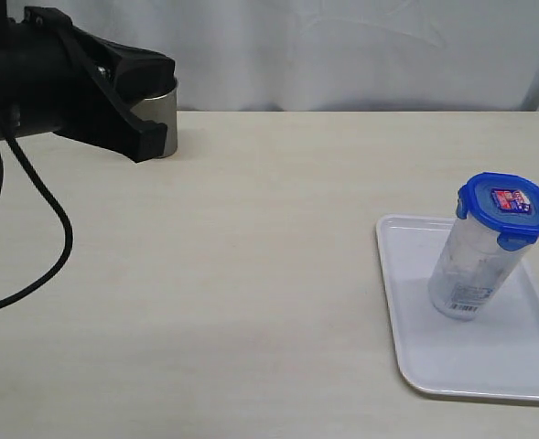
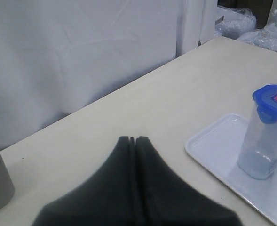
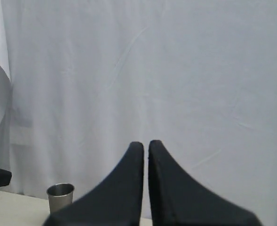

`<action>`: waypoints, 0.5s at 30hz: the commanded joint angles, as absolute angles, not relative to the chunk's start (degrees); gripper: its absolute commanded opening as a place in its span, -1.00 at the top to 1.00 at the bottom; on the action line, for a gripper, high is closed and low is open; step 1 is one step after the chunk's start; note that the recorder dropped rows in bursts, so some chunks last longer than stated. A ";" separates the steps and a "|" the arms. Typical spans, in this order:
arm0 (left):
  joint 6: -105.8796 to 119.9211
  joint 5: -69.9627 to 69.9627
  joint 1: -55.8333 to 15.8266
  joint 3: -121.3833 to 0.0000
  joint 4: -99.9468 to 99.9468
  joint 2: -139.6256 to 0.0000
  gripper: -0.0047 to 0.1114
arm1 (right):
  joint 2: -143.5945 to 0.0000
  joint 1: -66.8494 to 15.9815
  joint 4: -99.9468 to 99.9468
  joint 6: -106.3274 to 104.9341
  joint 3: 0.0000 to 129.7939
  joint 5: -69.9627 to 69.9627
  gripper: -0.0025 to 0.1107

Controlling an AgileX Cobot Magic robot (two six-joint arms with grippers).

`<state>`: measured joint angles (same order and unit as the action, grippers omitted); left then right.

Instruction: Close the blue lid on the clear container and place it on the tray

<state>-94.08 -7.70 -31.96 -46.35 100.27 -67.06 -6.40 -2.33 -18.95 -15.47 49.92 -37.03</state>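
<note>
The container (image 1: 470,270) stands on the tray (image 1: 415,352), lid (image 1: 508,207) on. The job looks done. The left hand (image 2: 132,140) and right hand (image 3: 146,144) are pressed together and empty. I'd say only parking remains.

Your left arm (image 1: 49,87) fills the upper left of the exterior frame, wrist angled down toward the right. Your left pincer (image 2: 132,140) has its two fingers pressed flat together, nothing held. Your right pincer (image 3: 145,143) has its fingers drawn together too, with only a thin slit between them.
</note>
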 commanded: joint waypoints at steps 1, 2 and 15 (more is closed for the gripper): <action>-94.52 -7.68 -31.74 -46.25 99.95 -66.66 0.92 | -2.94 -2.11 -19.17 -15.23 49.57 -37.53 0.88; -94.52 -7.68 -31.74 -46.25 99.95 -66.66 0.92 | -2.03 -2.11 -19.17 -15.23 49.57 -37.53 0.88; -94.26 -5.28 -31.74 -46.16 90.27 -66.66 0.92 | 0.00 -2.11 -19.17 -15.23 49.95 -37.73 0.88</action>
